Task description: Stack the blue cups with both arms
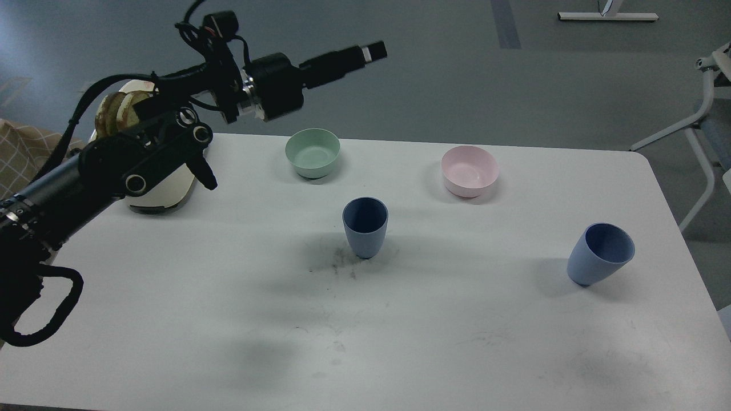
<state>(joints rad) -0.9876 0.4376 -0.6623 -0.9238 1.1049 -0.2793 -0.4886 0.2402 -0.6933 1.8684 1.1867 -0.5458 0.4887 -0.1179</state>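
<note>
- Pale-blue centre cup [365,227] upright mid-table, second cup [600,254] at 3 o'clock, well apart.
- My left gripper [374,51] hangs at 12 o'clock of centre cup; jaws end-on, can't tell, nothing held.
- Right arm unseen.

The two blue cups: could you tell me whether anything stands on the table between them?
Nothing visible does. The centre blue cup and the right blue cup have only bare table between them; the pink bowl sits farther back.
</note>
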